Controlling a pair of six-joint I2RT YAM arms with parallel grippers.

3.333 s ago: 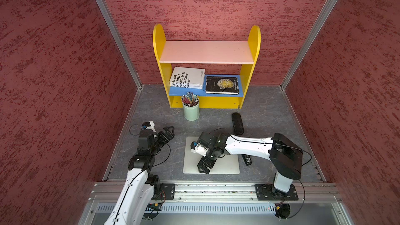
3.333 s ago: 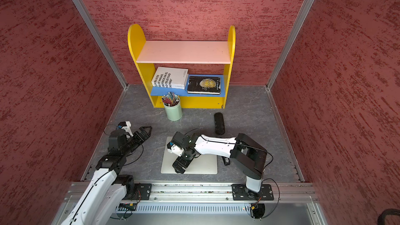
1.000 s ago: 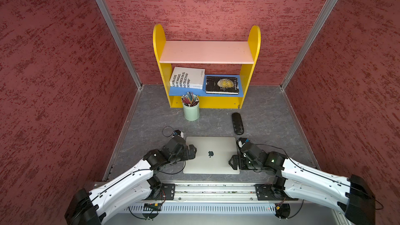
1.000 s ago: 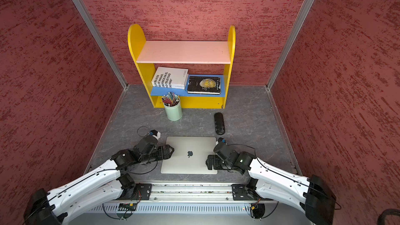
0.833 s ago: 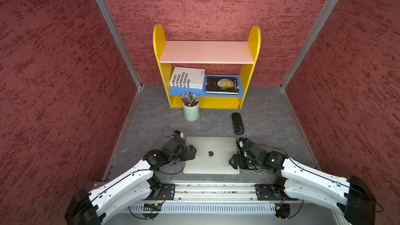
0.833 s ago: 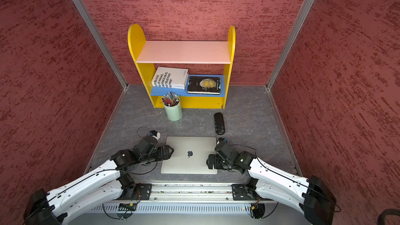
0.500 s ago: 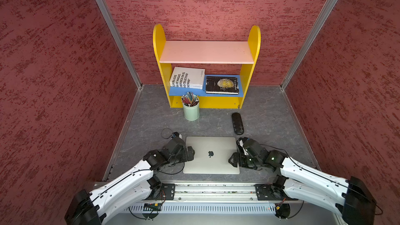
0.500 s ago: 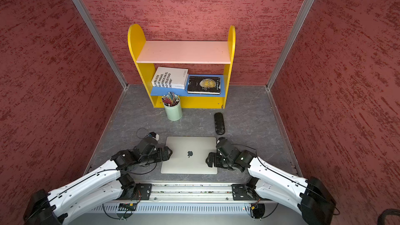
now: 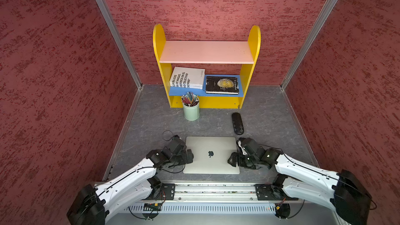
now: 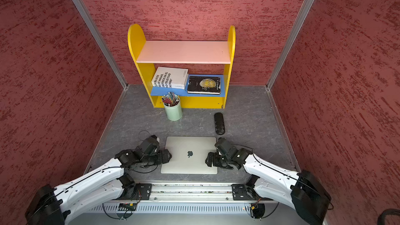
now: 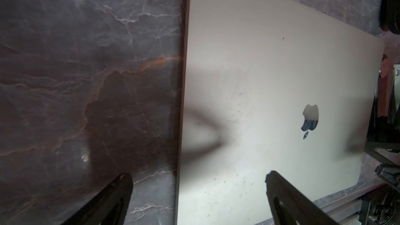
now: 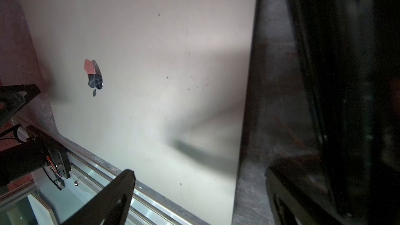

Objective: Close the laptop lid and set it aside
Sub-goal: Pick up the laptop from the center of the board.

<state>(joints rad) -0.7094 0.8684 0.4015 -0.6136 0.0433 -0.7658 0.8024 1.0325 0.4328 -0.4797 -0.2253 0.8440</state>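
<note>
The laptop [image 9: 213,165] lies flat on the grey marbled worktop [image 9: 149,115], close to the front edge, just behind the metal rail [image 9: 212,191]. The lid [image 9: 211,145] is down and shut, silver side up, with the apple logo [image 9: 210,153] in the middle.

The two arms reach in from either side. The left hand [image 9: 190,156] sits at the laptop's left edge with its fingers spread wide and nothing between them. In the left wrist view one finger [image 11: 116,193] hangs over the bare worktop and the other [image 11: 285,195] over the lid. The right hand [image 9: 231,161] mirrors it at the right edge, also spread wide and empty. In the right wrist view one finger [image 12: 112,193] is over the lid near the rail. I cannot tell whether any fingertip touches the metal.

Just behind the laptop's far right corner lies a black oblong case [image 9: 237,123]. Further back to the left stands a pale green cup [image 9: 191,111] full of pencils. It stands in front of a yellow shelf unit [image 9: 159,61] against the back wall. On its blue lower shelf lie a white book [image 9: 187,77] and a black book [image 9: 221,85], side by side.
</note>
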